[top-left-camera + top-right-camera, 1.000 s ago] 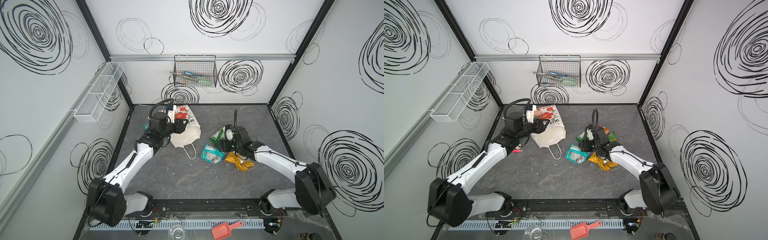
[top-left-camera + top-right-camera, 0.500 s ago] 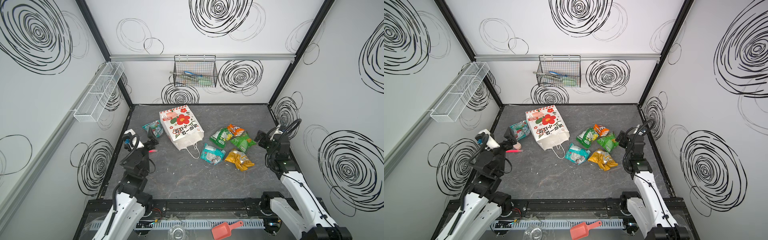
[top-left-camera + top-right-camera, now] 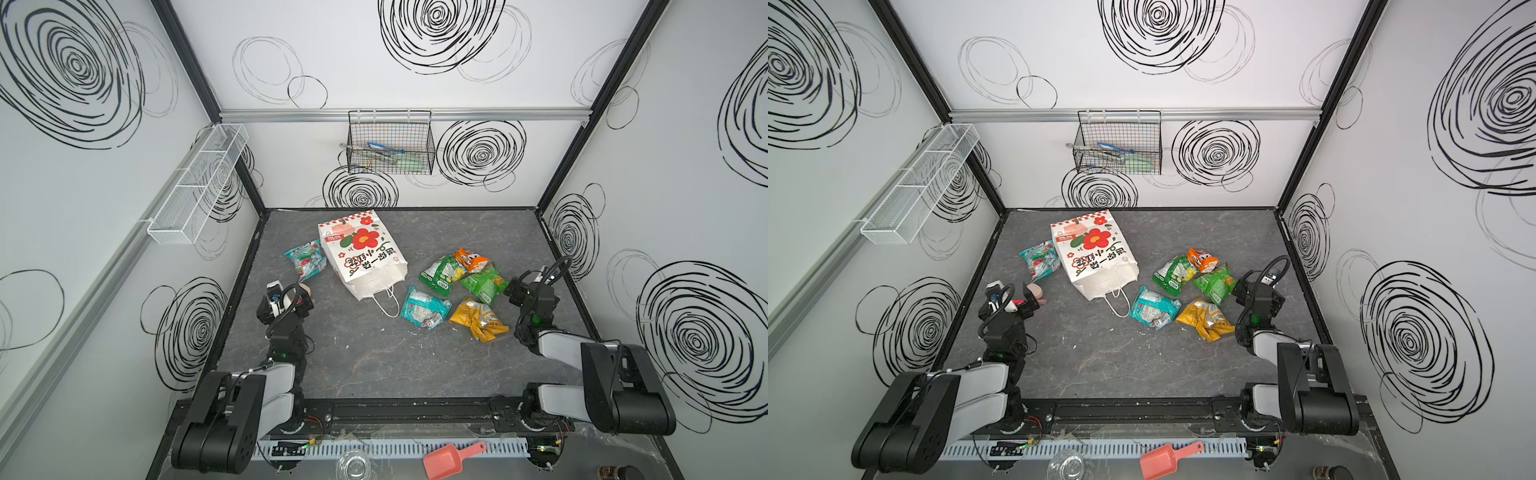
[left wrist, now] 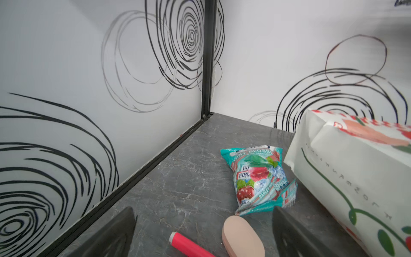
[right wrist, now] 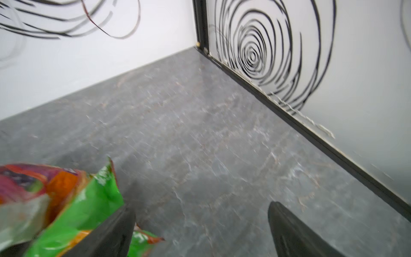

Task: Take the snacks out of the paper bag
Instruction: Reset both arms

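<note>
The paper bag (image 3: 361, 253), printed with black characters, is lying mid-table, five packets (image 3: 457, 291) sitting right of it, the left gripper (image 4: 203, 213) and right gripper (image 5: 202, 208) gaping wide and empty, a teal "MINT BLOSS" packet (image 4: 255, 175) lying just left.

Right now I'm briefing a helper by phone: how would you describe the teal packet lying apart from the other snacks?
Find the white paper bag with red flowers lying on the grey table. The packet lies beside its long edge, on the robot's left-arm side. The other teal packet sits by the bag's cord handles beside a yellow packet; this one has no snacks nearby.
</note>
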### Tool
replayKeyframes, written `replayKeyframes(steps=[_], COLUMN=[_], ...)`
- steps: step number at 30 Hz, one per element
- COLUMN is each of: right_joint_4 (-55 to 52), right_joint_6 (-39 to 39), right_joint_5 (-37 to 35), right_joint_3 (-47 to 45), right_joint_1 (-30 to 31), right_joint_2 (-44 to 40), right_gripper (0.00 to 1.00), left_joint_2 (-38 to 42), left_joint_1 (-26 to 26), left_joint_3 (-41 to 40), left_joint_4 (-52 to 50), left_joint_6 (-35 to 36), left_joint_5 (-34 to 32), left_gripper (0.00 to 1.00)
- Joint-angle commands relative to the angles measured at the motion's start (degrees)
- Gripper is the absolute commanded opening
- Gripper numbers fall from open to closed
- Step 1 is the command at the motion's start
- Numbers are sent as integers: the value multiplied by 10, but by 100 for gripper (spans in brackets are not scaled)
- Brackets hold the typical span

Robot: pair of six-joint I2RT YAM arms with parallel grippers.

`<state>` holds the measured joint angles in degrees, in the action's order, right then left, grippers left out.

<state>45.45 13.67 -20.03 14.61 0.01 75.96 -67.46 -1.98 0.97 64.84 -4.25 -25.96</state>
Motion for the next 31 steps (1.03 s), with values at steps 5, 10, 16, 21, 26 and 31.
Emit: replayKeyframes(steps=[5, 10, 16, 21, 26, 31], right_joint_4=[238, 177, 168, 168, 162, 176], right_joint_6=[-98, -86, -91, -91, -92, -88], right_joint_5=[225, 185, 134, 134, 135, 112], right_joint_3=[-22, -4, 2, 3, 10, -2], right_joint_1=[-35, -19, 6, 6, 6, 11], right_joint_2=[99, 82, 82, 85, 90, 80], right_gripper=[97, 97, 97, 97, 97, 97], left_joint_2=[-2, -82, -155, -174, -184, -181], left_joint_1=[-23, -32, 19, 17, 13, 6], left_joint_3=[11, -4, 39, 57, 91, 99], left_joint_4=[102, 223, 198, 200, 156, 132], left_joint_6=[87, 48, -7, 0, 26, 36], left_joint_5=[124, 167, 195, 207, 265, 263], left_gripper=[97, 96, 96, 96, 96, 96])
